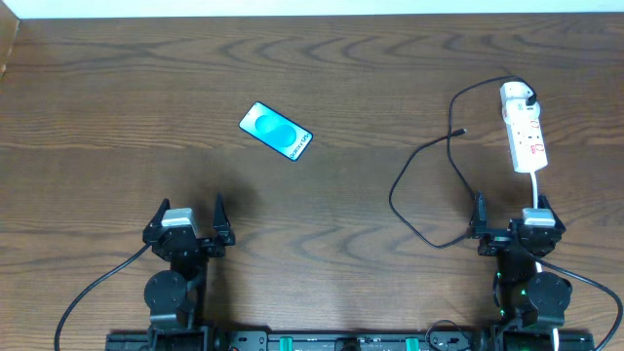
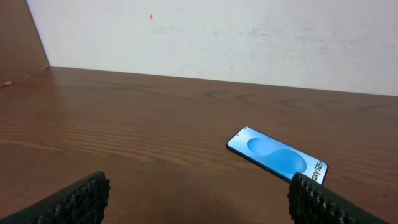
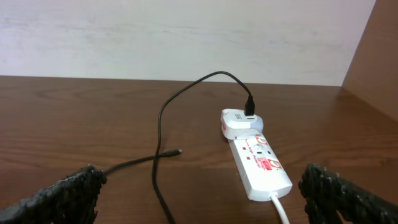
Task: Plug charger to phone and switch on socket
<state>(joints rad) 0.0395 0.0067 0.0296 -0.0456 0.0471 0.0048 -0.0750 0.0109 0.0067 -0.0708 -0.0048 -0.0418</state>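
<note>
left jaws and right jaws both gape, released; phone (image 2: 277, 155) lies ahead-right of left jaws, socket (image 3: 261, 165) and charger (image 3: 158, 137) ahead of right jaws, on counter (image 1: 322, 68).

Socket (image 3: 261, 165) cord (image 3: 278, 205) past bottom edge

Phone (image 1: 276, 131) lies flat and angled, blue screen lit, left of centre; white socket (image 1: 526, 136) far right, black charger cable (image 1: 392, 198) plugged in, looping, tip free
</note>
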